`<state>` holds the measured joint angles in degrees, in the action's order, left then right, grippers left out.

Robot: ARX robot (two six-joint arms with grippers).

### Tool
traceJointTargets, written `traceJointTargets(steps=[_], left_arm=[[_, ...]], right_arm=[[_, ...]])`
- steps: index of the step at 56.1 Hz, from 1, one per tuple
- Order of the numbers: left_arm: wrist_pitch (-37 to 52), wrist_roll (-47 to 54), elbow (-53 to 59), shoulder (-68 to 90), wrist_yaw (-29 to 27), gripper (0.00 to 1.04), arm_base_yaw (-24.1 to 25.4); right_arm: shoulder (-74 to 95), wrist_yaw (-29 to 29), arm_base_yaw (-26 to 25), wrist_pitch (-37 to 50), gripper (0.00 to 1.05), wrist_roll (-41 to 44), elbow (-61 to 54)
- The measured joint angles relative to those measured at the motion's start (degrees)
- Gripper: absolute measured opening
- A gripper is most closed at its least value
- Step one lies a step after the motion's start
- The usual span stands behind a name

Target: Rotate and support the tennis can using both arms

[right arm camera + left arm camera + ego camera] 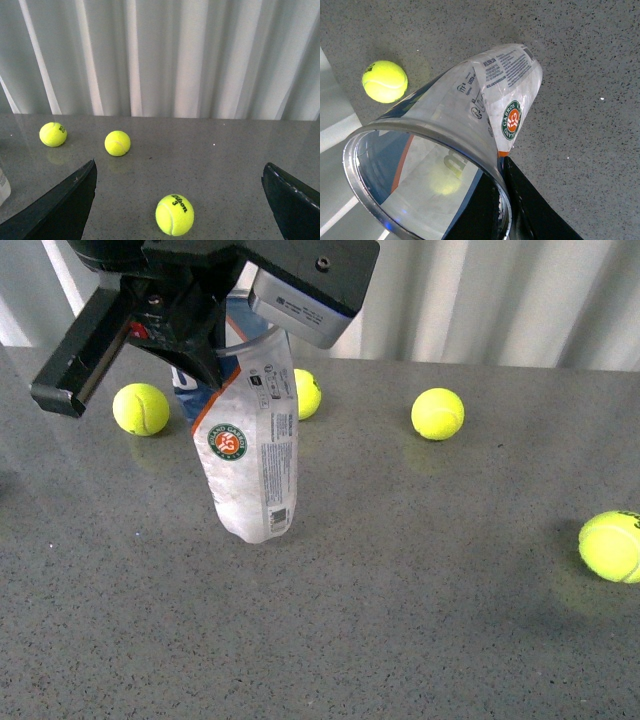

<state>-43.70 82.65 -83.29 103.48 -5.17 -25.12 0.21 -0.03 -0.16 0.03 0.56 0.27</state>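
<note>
- Left of centre on the bench, our left tool is clamped on the can at its open upper end, just under the grey box.
- From the left wrist we see one black finger lying flat against the clear wall just below the rim. We see the other finger on the opposite side of that wall.
- We see the can nearly upright and leaning a little, mouth up at the tool and closed end down at the bench. We cannot tell whether that end rests on the surface or hangs just above it.
- The round logo faces our front camera.
- Our right tool is outside the front view. In its own wrist view the two fingers are spread wide with nothing between them, touching nothing and pointing toward the curtain.
- We count four balls loose on the bench:
  - one just left of the can
  - one half hidden behind it
  - one further right
  - one at the right edge
</note>
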Motion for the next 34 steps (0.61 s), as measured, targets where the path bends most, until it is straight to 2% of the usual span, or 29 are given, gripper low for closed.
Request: traceJointTargets(steps=[22, 34], left_arm=[[3.7, -1.8, 4.5, 0.4, 1.5, 0.04, -1.5], [4.2, -2.5, 4.9, 0.2, 2.1, 0.38, -1.6]], right_arm=[[0.0, 0.0, 0.0, 0.0, 0.98, 0.0, 0.0], [0.0, 0.0, 0.0, 0.0, 0.98, 0.0, 0.0]])
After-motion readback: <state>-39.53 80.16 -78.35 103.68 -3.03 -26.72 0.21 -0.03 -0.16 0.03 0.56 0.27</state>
